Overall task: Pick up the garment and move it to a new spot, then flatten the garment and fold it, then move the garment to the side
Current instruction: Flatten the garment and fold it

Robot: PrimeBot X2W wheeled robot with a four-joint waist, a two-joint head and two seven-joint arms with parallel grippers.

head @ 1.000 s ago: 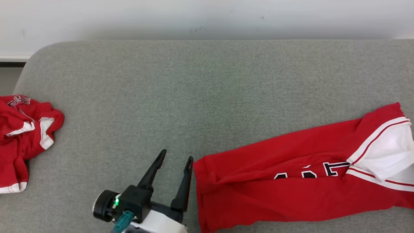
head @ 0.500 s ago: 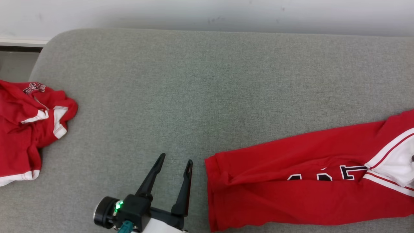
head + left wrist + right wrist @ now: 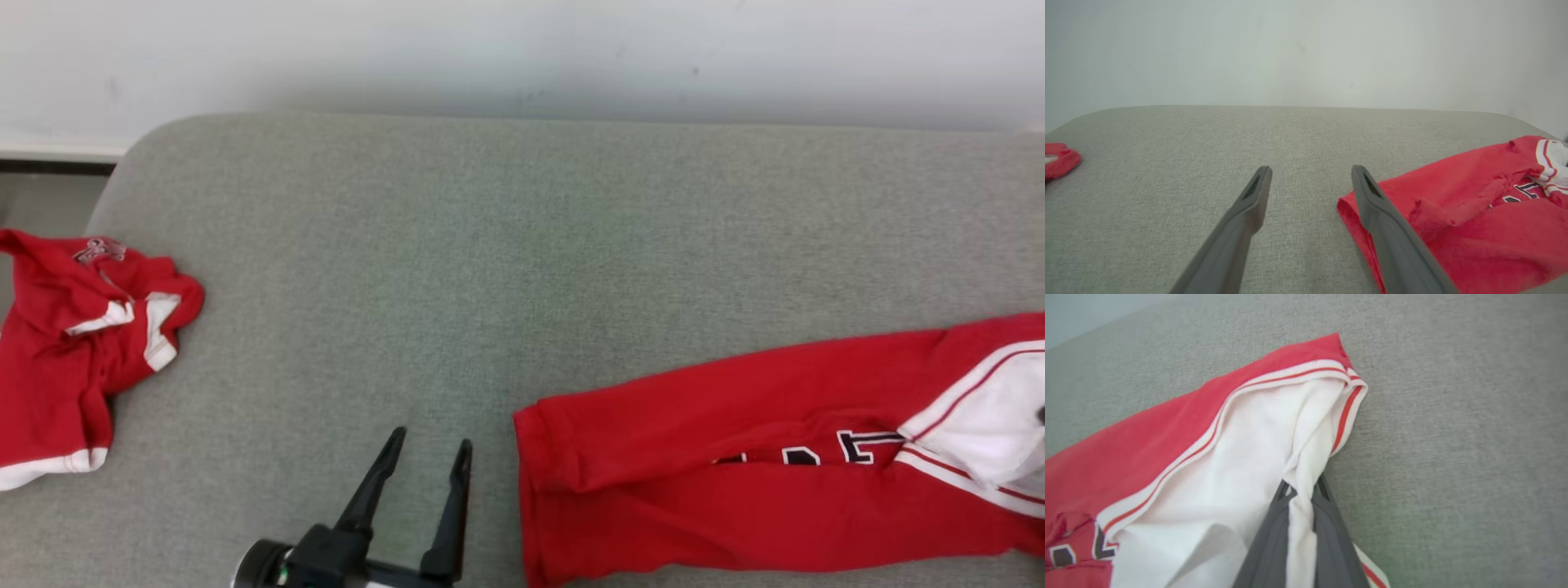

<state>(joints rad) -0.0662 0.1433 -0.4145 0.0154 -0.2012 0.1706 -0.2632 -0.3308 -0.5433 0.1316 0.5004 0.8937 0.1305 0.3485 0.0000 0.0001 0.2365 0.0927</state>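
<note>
Right gripper (image 3: 1302, 484) is pinched shut on a white fold of the garment (image 3: 735, 457) at its striped end. Your left gripper (image 3: 432, 438) stands spread and empty just beside the garment's red end, apart from it in the head view. The garment lies long, its sides folded inward, along the right of the grey surface (image 3: 457, 245), so I judge you are at the folding step. The rest of the folding and setting aside are not yet done. A second garment (image 3: 73, 359) sits crumpled at the far left, well apart
</note>
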